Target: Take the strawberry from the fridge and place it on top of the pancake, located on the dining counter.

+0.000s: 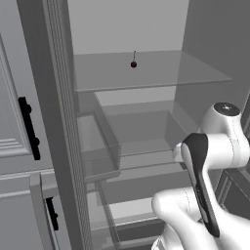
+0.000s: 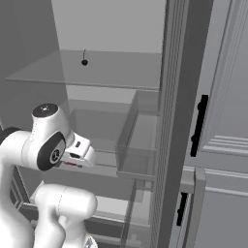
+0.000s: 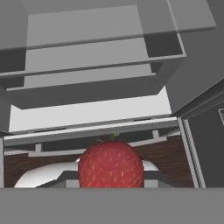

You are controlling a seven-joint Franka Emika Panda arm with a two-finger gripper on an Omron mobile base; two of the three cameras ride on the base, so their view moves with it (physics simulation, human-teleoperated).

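Inside the open fridge, a small stemmed ball sits on the upper glass shelf; door bins hang at the side; the strawberry lies between the gripper's fingers, before the lower shelves.

Arm folded low, elbow raised; hand clamped on strawberry.

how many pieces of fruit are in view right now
2: the strawberry up close at the end effector, and a small dark cherry on the fridge's upper glass shelf. Others may be hidden.
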